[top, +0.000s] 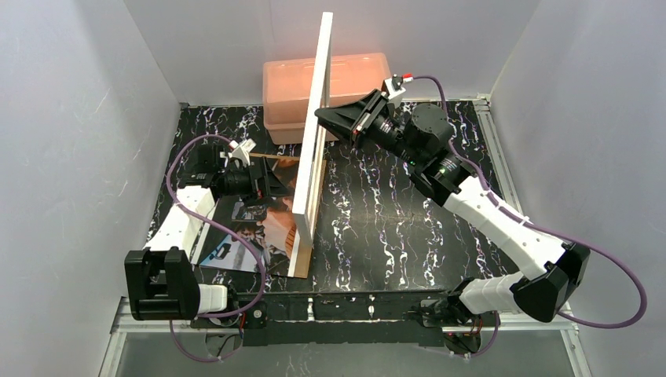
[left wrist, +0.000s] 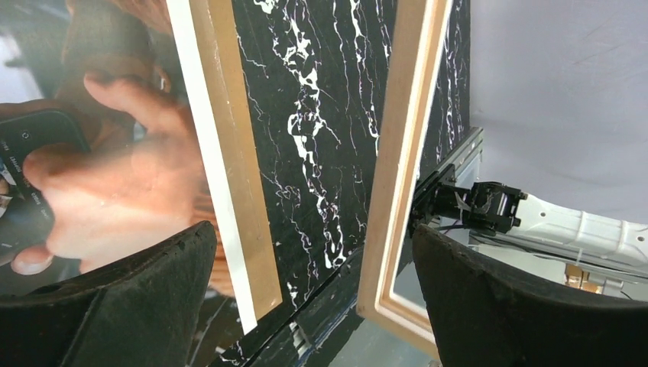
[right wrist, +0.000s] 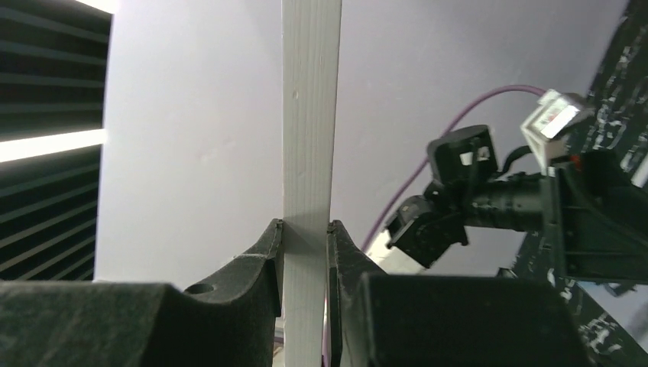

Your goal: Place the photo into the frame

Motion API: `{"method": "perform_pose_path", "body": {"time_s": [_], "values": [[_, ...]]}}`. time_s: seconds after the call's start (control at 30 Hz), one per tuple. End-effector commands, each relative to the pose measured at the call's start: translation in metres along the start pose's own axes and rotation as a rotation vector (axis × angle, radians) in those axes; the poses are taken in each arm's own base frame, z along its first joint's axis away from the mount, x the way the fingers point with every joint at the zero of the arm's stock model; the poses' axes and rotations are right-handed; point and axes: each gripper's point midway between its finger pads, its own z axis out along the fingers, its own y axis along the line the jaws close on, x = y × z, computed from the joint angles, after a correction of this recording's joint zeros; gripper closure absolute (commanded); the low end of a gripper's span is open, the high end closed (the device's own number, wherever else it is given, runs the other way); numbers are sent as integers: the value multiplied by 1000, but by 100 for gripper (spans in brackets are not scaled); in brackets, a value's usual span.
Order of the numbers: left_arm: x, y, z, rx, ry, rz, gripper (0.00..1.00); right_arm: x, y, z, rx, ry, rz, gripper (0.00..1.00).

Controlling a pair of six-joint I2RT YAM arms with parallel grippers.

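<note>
On the table's point(top: 377, 228) left half the photo point(top: 236, 232) lies flat, print side up, on a brown backing board point(top: 301, 253). The left arm hides part of it from above, so its long axis is unclear. The left gripper point(top: 279, 184) hovers over the photo's far part with jaws wide apart and holds nothing.

The frame point(top: 314, 157) stands on edge just right of the photo. Its plane is upright and its faces turn to the table's left and right sides. Its long axis runs from the near edge toward the far edge, where the orange box point(top: 330, 86) sits. The right gripper point(top: 320, 118) is clamped on the frame's upper rail.

Only the left wrist view shows the print's detail: the photo point(left wrist: 99, 183) has a hand holding a phone, a white border, and a strip of board point(left wrist: 237, 168) alongside. The tan back of the frame point(left wrist: 391, 168) rises across bare marble from it. The open fingers point(left wrist: 115, 306) sit low on both sides.

Only the right wrist view confirms the grip: both fingers point(right wrist: 260, 267) press the white rail of the frame point(right wrist: 309, 115), seen edge-on and vertical. Whether the frame's bottom rests on the table can't be told.
</note>
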Motion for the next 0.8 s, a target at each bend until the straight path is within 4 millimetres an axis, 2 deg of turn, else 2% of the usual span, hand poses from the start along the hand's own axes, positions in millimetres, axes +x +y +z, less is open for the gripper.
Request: {"method": "perform_pose_path", "body": {"time_s": [0.0, 0.17, 0.33, 0.57, 0.7, 0.77], "values": [[-9, -16, 6, 102, -30, -51, 2, 1, 94, -12, -323, -18, 20, 99], [-27, -39, 6, 208, -67, -53, 1, 6, 98, -3, -351, -5, 47, 99], [-34, -55, 10, 293, -45, -70, 2, 16, 104, 12, -371, 28, 47, 99], [-30, -49, 19, 292, -30, -74, 2, 28, 107, 24, -388, 56, 57, 99], [-29, -48, 21, 299, -33, -72, 9, 32, 103, 27, -388, 65, 71, 99], [-29, -48, 21, 301, -33, -68, 17, 33, 101, 27, -383, 65, 74, 99]]}}
